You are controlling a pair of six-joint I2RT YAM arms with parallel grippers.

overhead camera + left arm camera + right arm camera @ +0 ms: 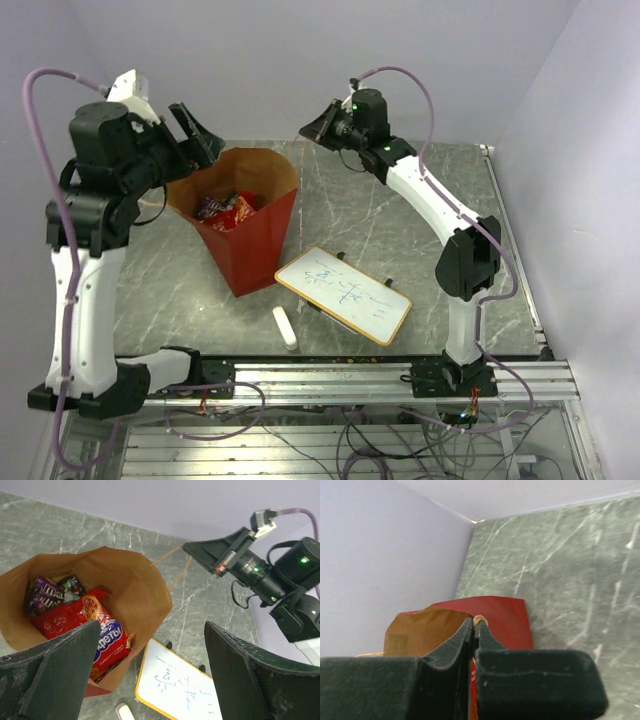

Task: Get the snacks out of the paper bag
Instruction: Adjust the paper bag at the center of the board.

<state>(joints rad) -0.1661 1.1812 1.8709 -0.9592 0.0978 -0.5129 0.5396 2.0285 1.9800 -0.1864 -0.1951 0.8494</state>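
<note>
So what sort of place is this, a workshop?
Probably a robotics lab test bench: two robot arms bolted to an aluminium rail, loose cables beneath, and plain walls boxing in the stone-patterned table.

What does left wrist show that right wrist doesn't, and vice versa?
Left wrist only: the snacks inside, a red-orange crinkly packet and small purple candy packs, plus the white rectangular whiteboard. Right wrist only: the pinch close up, thin tan twine handle nipped between the shut tips of the right claw. Both: that claw and handle, the tall red paper bag with brown kraft inside, the green marbled table.
</note>
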